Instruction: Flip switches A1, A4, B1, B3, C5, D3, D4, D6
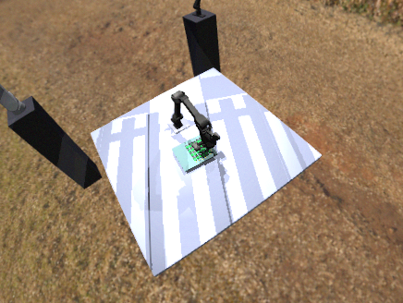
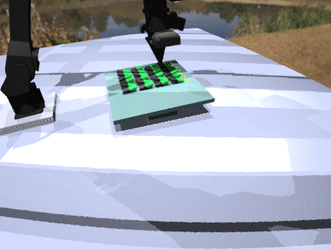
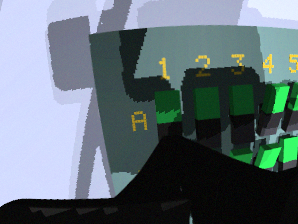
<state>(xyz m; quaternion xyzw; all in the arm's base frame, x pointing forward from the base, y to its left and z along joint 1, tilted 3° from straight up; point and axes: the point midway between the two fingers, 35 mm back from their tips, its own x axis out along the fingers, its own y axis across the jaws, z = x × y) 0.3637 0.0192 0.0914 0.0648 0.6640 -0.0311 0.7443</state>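
The teal switch panel (image 1: 181, 156) (image 2: 159, 100) lies under the arm, with rows of green-and-black rocker switches. My gripper (image 2: 161, 61) (image 3: 170, 143) is shut, with nothing seen between its fingers. Its tip is low at the far row; in the wrist view it overlaps the near, black end of switch A1 (image 3: 168, 106). Contact cannot be told. Switches A2 (image 3: 207, 102) and A3 (image 3: 242, 101) show dark green far halves and black near halves. Switch A4 (image 3: 275, 98) looks brighter and tilted differently. The fingers hide much of row B and the rows nearer the arm.
The arm's base plate (image 2: 28, 123) stands on the white, shadow-striped table (image 1: 177, 231) beside the panel. Two dark pillars (image 1: 51, 143) (image 1: 203, 43) stand outside the table's edges. Yellow column numbers and the letter A are printed beside the switches.
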